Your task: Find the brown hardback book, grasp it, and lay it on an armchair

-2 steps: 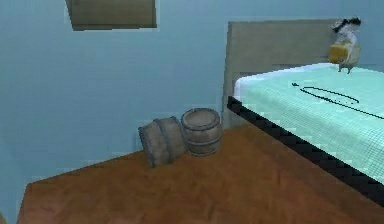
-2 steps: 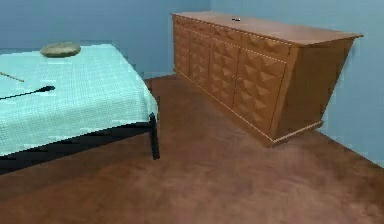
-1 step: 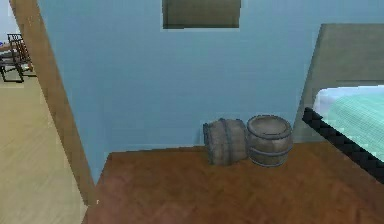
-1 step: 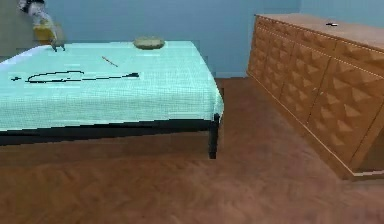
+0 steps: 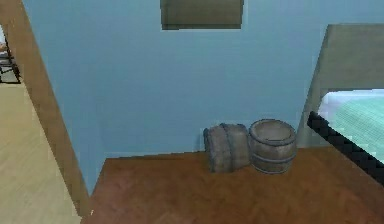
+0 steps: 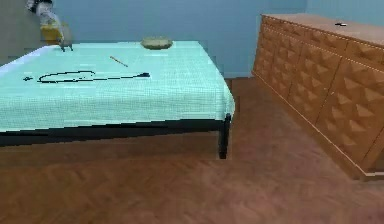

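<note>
Teal bed [image 6: 170, 90] bears a tan round thing [image 6: 155, 43] at its far edge; the book's place and gripper's state cannot be told. Searching is judged in hand; a turn elsewhere is called for.

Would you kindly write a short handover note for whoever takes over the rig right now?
On the pincer I have no state to report.
Forward view: a blue wall, and at its foot a barrel on its side next to an upright barrel.
Arm side view: a bed with a dark cord and a round tan thing lying on it; a wooden dresser stands at the view's right.
Done: nothing I can confirm.
Left: find the brown hardback book, grasp it, lay it on an armchair.
</note>
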